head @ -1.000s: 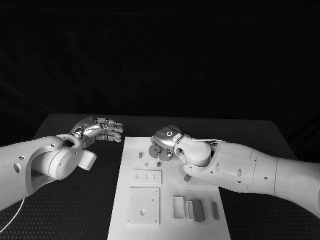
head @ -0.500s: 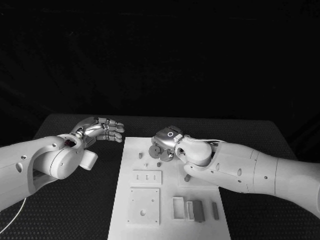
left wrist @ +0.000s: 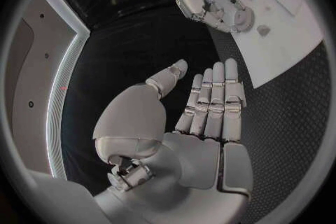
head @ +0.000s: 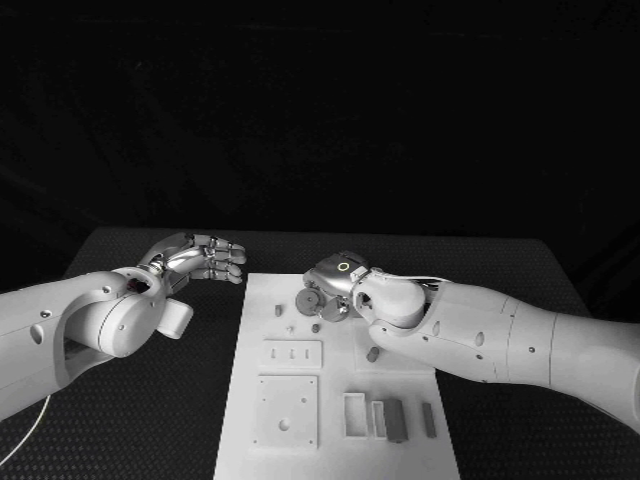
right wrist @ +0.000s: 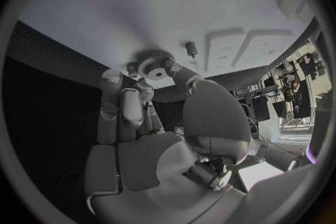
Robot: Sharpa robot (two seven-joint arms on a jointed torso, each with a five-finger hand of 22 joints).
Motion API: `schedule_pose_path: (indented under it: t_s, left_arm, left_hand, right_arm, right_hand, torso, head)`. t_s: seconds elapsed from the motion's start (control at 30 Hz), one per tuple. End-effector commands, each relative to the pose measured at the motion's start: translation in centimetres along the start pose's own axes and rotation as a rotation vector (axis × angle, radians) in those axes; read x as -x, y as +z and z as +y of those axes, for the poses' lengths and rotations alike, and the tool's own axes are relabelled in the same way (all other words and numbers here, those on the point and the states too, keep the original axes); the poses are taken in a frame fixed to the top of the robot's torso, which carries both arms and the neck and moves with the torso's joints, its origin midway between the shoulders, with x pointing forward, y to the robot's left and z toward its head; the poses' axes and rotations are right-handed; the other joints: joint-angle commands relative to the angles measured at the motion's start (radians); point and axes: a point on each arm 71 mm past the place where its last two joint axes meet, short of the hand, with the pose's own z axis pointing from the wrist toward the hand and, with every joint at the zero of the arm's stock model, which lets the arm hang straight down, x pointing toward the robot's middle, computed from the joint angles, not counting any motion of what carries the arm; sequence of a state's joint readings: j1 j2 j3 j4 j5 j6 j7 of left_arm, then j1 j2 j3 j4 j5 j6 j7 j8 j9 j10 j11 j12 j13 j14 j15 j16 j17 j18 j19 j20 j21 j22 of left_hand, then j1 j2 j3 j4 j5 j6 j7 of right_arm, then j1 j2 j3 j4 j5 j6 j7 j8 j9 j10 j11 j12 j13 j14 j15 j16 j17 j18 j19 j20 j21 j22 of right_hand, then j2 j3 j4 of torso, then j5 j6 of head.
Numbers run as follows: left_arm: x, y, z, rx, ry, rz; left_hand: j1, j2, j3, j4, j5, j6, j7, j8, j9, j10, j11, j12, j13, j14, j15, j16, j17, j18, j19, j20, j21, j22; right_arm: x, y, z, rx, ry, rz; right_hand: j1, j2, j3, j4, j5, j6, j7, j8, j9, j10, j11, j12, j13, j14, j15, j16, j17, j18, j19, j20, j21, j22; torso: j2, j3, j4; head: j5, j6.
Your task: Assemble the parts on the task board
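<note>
Right hand point(head: 335, 285) pinches a gear point(right wrist: 155, 65) on the white board point(head: 335, 420), at its 12 o'clock end. Left hand point(head: 205, 258) hovers released. No readable writing.

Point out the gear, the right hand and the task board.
gear point(right wrist: 155, 64): right wrist view, toothed face.
right hand point(head: 335, 285): head view, middle of hand.
task board point(head: 407, 460): head view, bare near corner.

Since a second ago, little moved. Silver many-fingered right hand point(head: 335, 285) shifted slightly to the right over the white rectangular task board point(head: 263, 440), fingers now opening slightly around the small round grey gear point(right wrist: 155, 64) near the far edge. Silver left hand point(head: 202, 258) edged marginally away from the board's left edge.
</note>
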State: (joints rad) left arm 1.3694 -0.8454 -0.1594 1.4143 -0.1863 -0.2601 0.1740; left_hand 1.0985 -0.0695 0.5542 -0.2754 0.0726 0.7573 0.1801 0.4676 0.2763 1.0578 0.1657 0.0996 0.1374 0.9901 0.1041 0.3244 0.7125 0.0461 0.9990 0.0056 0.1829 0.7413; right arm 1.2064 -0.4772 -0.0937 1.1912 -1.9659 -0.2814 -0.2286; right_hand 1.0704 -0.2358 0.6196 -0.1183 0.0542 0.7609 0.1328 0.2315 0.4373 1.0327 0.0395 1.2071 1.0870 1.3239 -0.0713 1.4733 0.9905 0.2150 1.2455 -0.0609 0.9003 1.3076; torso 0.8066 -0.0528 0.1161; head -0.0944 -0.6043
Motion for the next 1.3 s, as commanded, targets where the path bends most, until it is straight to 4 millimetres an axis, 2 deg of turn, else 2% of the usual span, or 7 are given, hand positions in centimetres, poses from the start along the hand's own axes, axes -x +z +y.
schedule_pose_path:
  t_s: [0.03, 0.13, 0.23, 0.4, 0.63, 0.97, 1.3]
  left_arm:
    - [-0.1, 0.0, -0.2, -0.01, -0.001, 0.006]
    - [0.0, 0.0, -0.2, -0.009, -0.001, 0.005]
    - [0.0, 0.0, -0.2, -0.008, -0.001, 0.005]
    - [0.0, 0.0, -0.2, -0.008, -0.001, 0.006]
    - [0.0, -0.1, -0.2, -0.007, -0.001, 0.004]
    - [0.0, -0.1, -0.1, -0.005, -0.001, 0.004]
    - [0.3, -0.1, -0.1, -0.006, 0.0, -0.006]
  left_hand:
    - [-0.006, -0.005, -0.003, 0.002, -0.006, -0.006, 0.002, -0.005, 0.001, 0.005, -0.001, -0.004, 0.001, 0.005, 0.001, -0.007, 0.001, 0.02, 0.004, 0.0, -0.004, 0.001]
    - [-0.007, -0.005, -0.003, 0.002, -0.006, -0.007, 0.002, -0.005, 0.001, 0.005, 0.0, -0.005, 0.001, 0.006, 0.001, -0.007, 0.002, 0.02, 0.004, 0.0, -0.004, 0.001]
    - [-0.007, -0.005, -0.004, 0.002, -0.006, -0.008, 0.003, -0.006, 0.001, 0.004, 0.0, -0.006, 0.001, 0.006, 0.001, -0.008, 0.002, 0.02, 0.004, 0.0, -0.004, 0.001]
    - [-0.008, -0.005, -0.004, 0.002, -0.006, -0.009, 0.004, -0.007, 0.001, 0.004, 0.0, -0.007, 0.001, 0.006, 0.001, -0.008, 0.002, 0.02, 0.004, 0.0, -0.005, 0.001]
    - [-0.009, -0.006, -0.004, 0.003, -0.005, -0.01, 0.006, -0.008, 0.001, 0.003, 0.001, -0.008, 0.001, 0.006, 0.001, -0.009, 0.003, 0.02, 0.004, 0.0, -0.005, 0.001]
    - [-0.009, -0.007, -0.005, 0.003, -0.005, -0.013, 0.009, -0.011, 0.002, 0.002, 0.001, -0.01, 0.001, 0.006, 0.001, -0.011, 0.004, 0.02, 0.004, 0.0, -0.006, 0.002]
    - [-0.009, -0.007, -0.004, 0.003, -0.005, -0.013, 0.009, -0.011, 0.002, 0.002, 0.002, -0.011, 0.001, 0.006, 0.001, -0.011, 0.005, 0.02, 0.004, 0.0, -0.007, 0.002]
  right_arm:
    - [-0.7, -0.2, -0.3, 0.005, 0.022, 0.054]
    - [-0.7, -0.3, -0.4, 0.006, 0.024, 0.053]
    - [-0.6, -0.4, -0.6, 0.007, 0.032, 0.038]
    - [-0.9, -0.5, -0.7, 0.003, 0.043, 0.065]
    - [-0.9, -0.5, -0.8, -0.001, 0.058, 0.065]
    - [-0.6, -0.7, -1.3, -0.018, 0.083, 0.009]
    - [0.7, -2.5, -2.2, -0.008, 0.141, -0.098]
  right_hand:
    - [-0.004, 0.012, -0.001, 0.012, -0.001, -0.012, 0.017, 0.009, 0.005, -0.009, -0.002, -0.001, 0.0, -0.005, 0.001, -0.003, 0.001, 0.047, -0.004, -0.004, -0.004, 0.017]
    - [-0.012, 0.053, -0.008, 0.025, -0.001, 0.007, 0.015, 0.024, 0.011, -0.011, -0.004, 0.0, 0.0, -0.006, -0.001, -0.004, 0.001, 0.047, -0.006, -0.004, -0.004, 0.019]
    - [-0.012, 0.091, -0.021, 0.021, -0.001, 0.035, 0.011, 0.041, 0.018, -0.012, -0.007, 0.002, 0.0, -0.007, -0.005, -0.004, 0.003, 0.047, -0.01, -0.004, -0.003, 0.021]
    - [-0.009, 0.113, -0.035, 0.004, -0.001, 0.058, 0.012, 0.054, 0.021, -0.011, -0.007, 0.005, 0.0, -0.007, -0.005, -0.004, 0.006, 0.047, -0.014, -0.004, 0.0, 0.021]
    - [-0.019, 0.103, -0.042, 0.006, -0.001, 0.046, 0.015, 0.045, 0.015, -0.012, -0.005, 0.004, -0.001, -0.01, -0.002, -0.006, 0.002, 0.047, -0.016, -0.003, -0.001, 0.02]
    - [-0.022, 0.108, -0.041, 0.012, -0.001, 0.029, 0.015, 0.036, 0.01, -0.014, -0.005, 0.003, -0.002, -0.01, -0.002, -0.007, 0.002, 0.047, -0.017, -0.003, -0.002, 0.019]
    - [-0.015, 0.083, -0.043, 0.003, -0.001, 0.038, 0.017, 0.04, 0.01, -0.011, -0.003, 0.007, -0.003, -0.006, -0.001, -0.004, 0.01, 0.047, -0.013, -0.006, 0.001, 0.02]
  torso:
    - [0.0, 0.0003, 0.001]
    - [0.0, 0.0006, 0.0014]
    - [0.0, 0.0005, 0.001]
    - [0.0, 0.0006, 0.0008]
    - [0.0, 0.001, 0.0005]
    - [-0.001, 0.0009, 0.0001]
    - [-0.002, 0.0007, -0.0004]
  head:
    - [0.0, 0.0]
    - [0.0, -0.001]
    - [0.0, -0.002]
    - [0.001, -0.003]
    - [0.0, -0.004]
    - [-0.002, -0.003]
    - [-0.004, 0.001]
